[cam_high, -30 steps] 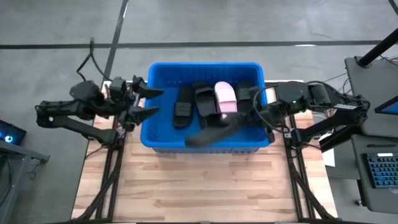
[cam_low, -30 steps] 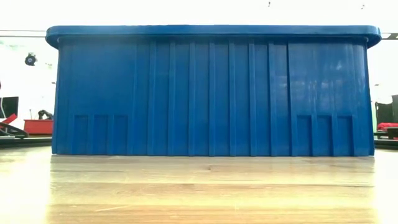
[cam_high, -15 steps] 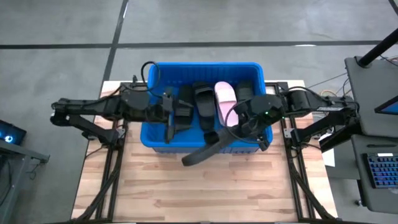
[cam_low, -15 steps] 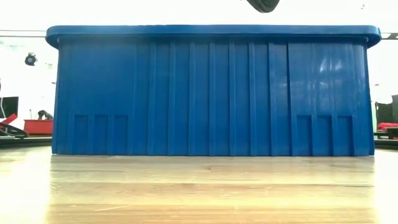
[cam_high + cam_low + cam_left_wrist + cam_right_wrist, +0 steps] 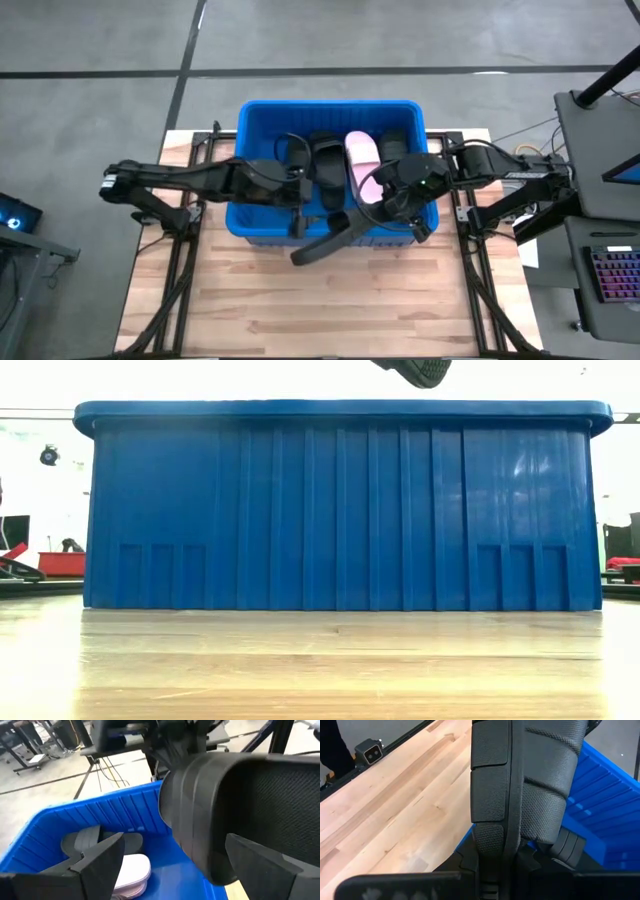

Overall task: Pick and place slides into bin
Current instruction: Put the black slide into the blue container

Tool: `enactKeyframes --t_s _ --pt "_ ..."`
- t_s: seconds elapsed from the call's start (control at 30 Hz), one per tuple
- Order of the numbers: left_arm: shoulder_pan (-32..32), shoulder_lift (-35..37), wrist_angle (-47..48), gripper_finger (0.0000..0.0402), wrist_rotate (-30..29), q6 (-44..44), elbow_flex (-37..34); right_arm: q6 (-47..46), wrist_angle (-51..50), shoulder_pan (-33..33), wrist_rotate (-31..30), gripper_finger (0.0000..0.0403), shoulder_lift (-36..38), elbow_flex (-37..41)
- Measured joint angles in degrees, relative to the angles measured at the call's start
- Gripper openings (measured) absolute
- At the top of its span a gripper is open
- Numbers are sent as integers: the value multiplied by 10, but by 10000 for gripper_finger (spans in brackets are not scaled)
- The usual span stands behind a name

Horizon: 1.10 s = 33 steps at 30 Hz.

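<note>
The wooden surface carries the blue bin, which stands at its far half. Inside the bin lie several slides: black slides side by side and one pale pink slide among them. The right gripper hangs over the bin's near wall, its jaws clamped on the toe end of a black slide. That slide slants outward across the near rim, its free end hanging out above the bare wood; in the low view only its tip shows above the rim. The left gripper reaches into the bin's left half, just beside the held slide, its jaws wide apart and gripping nothing.
</note>
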<state>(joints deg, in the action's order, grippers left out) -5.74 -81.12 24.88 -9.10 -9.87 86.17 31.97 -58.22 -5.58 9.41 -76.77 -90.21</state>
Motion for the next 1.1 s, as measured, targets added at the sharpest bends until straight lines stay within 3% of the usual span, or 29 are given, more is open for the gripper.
enactKeyframes --t_s 0.67,0.87,1.1 --pt "6 -59 -76 314 4 -27 1 -4 2 0 -4 49 -2 0" --pt "6 -63 -76 231 2 -24 -1 -8 2 0 -4 49 -2 0" --pt "7 -62 -82 60 2 -11 8 -16 4 0 -7 49 -2 0"
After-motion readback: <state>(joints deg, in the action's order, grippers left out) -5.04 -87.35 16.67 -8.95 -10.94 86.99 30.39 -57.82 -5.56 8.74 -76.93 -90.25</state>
